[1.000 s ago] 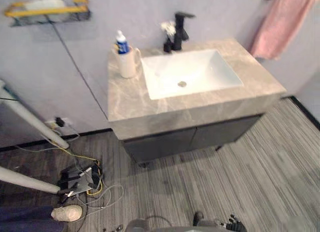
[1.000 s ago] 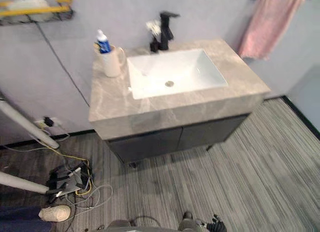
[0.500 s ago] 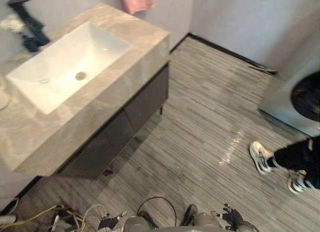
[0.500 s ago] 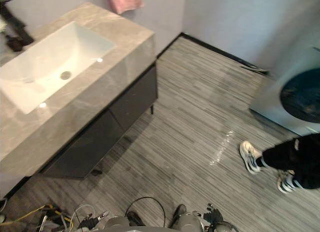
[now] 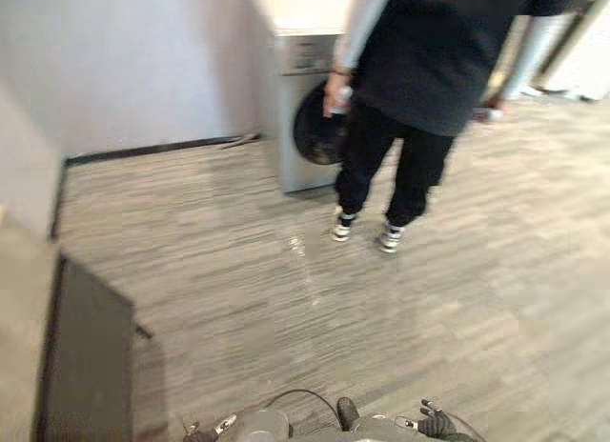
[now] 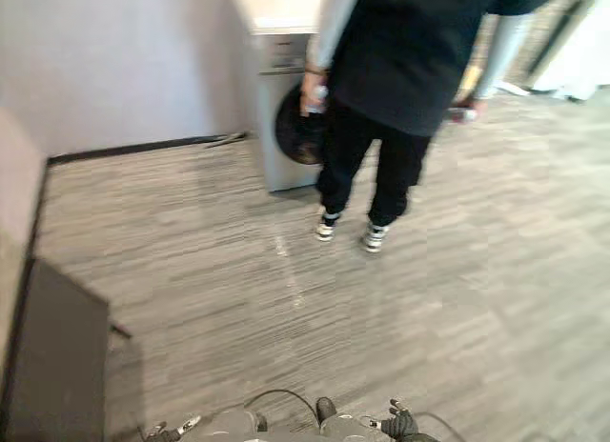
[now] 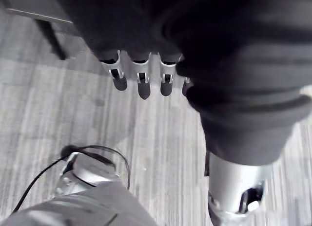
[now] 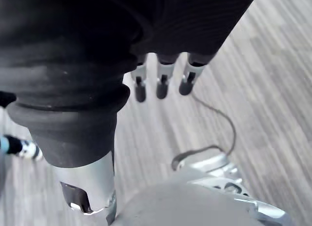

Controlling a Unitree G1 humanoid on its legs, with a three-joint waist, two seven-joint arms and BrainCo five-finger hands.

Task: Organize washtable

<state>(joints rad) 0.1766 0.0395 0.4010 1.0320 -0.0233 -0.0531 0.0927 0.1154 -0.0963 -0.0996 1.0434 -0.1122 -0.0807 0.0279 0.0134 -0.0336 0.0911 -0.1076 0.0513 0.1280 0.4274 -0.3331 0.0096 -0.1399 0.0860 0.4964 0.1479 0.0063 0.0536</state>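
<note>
The washtable shows as a stone edge [image 5: 17, 299] and a dark cabinet front [image 5: 84, 366] at the lower left of the left eye view. My left hand [image 7: 140, 84] hangs over the wooden floor with its fingers relaxed and nothing in them. My right hand [image 8: 161, 84] hangs the same way, empty. Both hands sit low by my sides, the left hand [image 5: 205, 429] and the right hand [image 5: 435, 423] at the bottom edge.
A person [image 5: 424, 70] in dark clothes stands on the striped wooden floor [image 5: 286, 290], a small object in one hand. Behind the person is a washing machine [image 5: 303, 118] against the wall. A dark skirting strip [image 5: 143, 151] runs along the wall.
The camera has swung to the right, so the sink and countertop have slid out at the left. The person now stands in front of the washing machine. Both hands still hang low.
</note>
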